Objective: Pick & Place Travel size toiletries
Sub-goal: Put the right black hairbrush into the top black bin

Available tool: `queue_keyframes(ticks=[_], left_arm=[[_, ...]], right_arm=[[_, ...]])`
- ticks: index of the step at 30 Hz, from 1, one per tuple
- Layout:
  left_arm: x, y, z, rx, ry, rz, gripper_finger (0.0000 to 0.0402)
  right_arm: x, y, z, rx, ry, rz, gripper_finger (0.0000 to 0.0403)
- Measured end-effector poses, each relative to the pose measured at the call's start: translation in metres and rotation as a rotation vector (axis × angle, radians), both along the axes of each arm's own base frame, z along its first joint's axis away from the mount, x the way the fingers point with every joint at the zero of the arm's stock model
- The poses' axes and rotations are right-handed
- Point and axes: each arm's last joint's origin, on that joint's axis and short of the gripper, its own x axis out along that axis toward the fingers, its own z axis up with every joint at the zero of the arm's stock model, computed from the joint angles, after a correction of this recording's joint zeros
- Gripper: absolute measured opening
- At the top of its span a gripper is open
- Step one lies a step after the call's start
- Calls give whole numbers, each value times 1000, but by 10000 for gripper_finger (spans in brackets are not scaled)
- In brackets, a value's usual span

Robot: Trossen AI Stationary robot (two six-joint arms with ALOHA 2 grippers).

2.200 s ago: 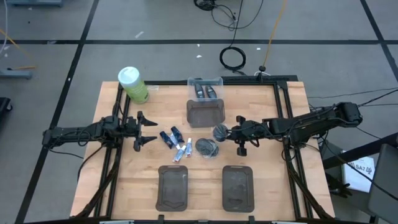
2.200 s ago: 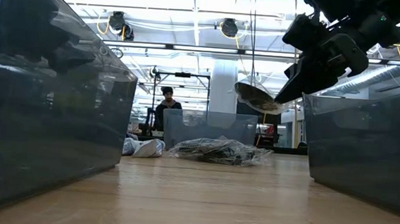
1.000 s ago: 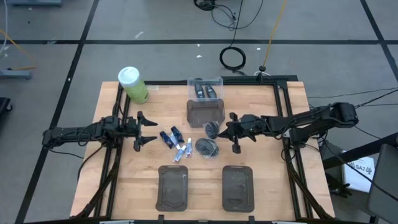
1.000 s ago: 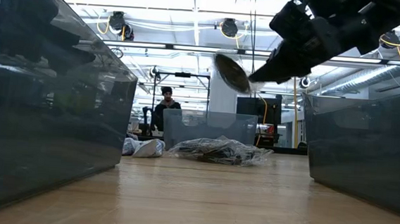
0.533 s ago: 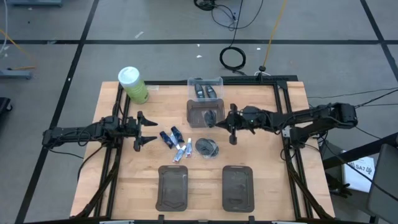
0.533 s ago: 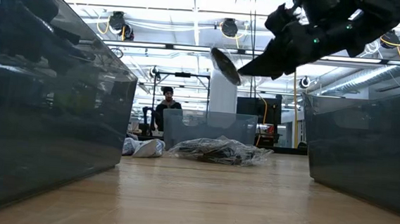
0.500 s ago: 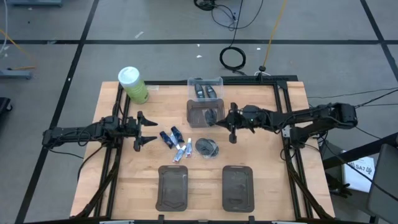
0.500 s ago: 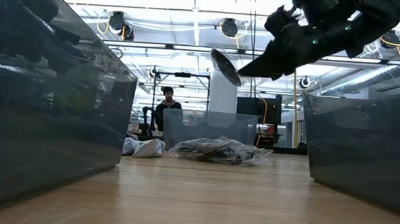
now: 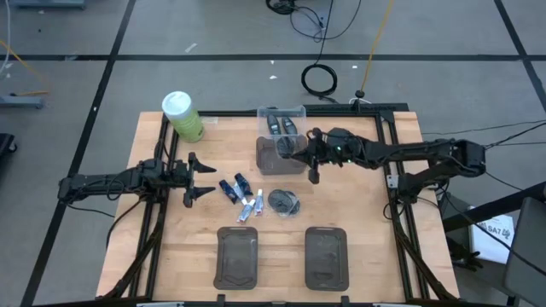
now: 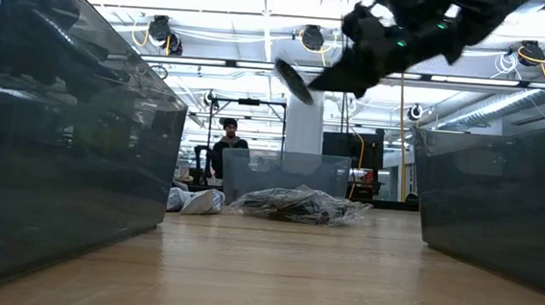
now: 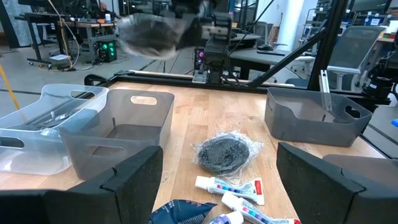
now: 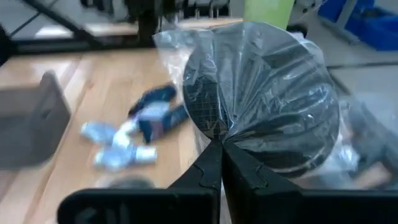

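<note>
My right gripper (image 9: 297, 151) is shut on a round flat grey pot (image 12: 261, 99) wrapped in clear film. It holds the pot in the air over the far dark grey tray (image 9: 281, 162); the low view shows the pot (image 10: 294, 81) high above the table. A second wrapped pot (image 9: 283, 202) lies flat on the wood, beside white-and-pale-blue tubes (image 9: 252, 207) and dark blue tubes (image 9: 232, 188). Small dark bottles lie in the clear bin (image 9: 281, 121). My left gripper (image 9: 207, 179) waits open at the table's left, touching nothing. My right gripper pinches the pot by its film-wrapped rim (image 12: 219, 138) between the two shut fingers (image 12: 239, 165). The fingers come nearly level from the table's right side. The pot (image 9: 286, 147) stands out beyond the fingertips, tilted on edge and lifted clear of tray and table.
A big green bottle with a white cap (image 9: 182, 115) stands at the far left corner. Two more dark grey trays (image 9: 238, 256) (image 9: 327, 256) sit near the front edge. Bare wood lies at the right of the table. A person stands in the room behind.
My right gripper has swung toward the table's far edge and leftward, rising a little, with the pot still pinched. The pot has gone from above the bare wood near the second pot to above the far tray, and has tipped more onto its edge.
</note>
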Motion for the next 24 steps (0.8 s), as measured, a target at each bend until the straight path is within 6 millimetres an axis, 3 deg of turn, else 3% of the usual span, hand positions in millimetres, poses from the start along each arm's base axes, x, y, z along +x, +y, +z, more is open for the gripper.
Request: queue_keyframes(ticks=[6, 10, 18, 24], left_arm=[[0, 0, 0, 0, -1, 0, 306], [0, 0, 0, 0, -1, 0, 306], [0, 0, 0, 0, 0, 0, 305], [0, 0, 0, 0, 0, 0, 306]], right_arm=[[25, -11, -2, -2, 94, -3, 0], [37, -21, -16, -2, 167, -9, 0], [39, -38, -38, 44, 254, -59, 0], [39, -37, -46, 62, 304, -52, 0]])
